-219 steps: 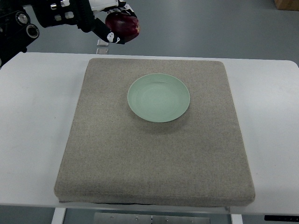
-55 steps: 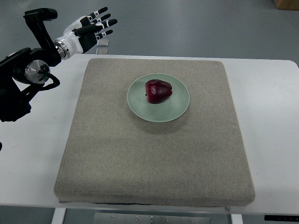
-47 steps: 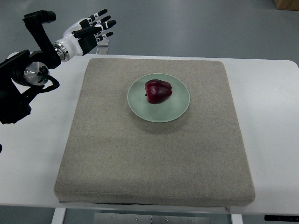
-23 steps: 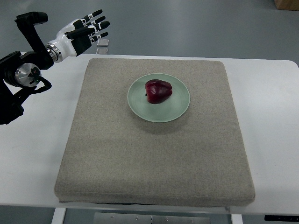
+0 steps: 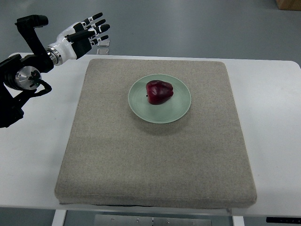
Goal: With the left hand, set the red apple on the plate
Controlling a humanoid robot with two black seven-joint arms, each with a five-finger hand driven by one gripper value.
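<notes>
Fingers of the left hand are spread and straight, black with white bands, holding nothing; the hand is raised beyond the far left corner of the mat, its white wrist joined to a black arm that enters from the left edge. The red apple lies well apart from these fingers, to their right and nearer the camera, resting on the pale green plate slightly left of and above the plate's centre as seen here. The plate sits on a grey-beige fabric mat, in its far half, and the mat covers most of a white table whose bare top shows at the left, right and near edges. Beyond the table lies a grey floor, with a small clear object just beyond the table's far edge near the fingertips and a brown corner of what may be a box at the upper right. The apple appears to lie tilted, with its dimpled end turned upward and to the far side; its stem cannot be made out clearly, and its long axis runs roughly across the picture, dipping toward the lower left.
</notes>
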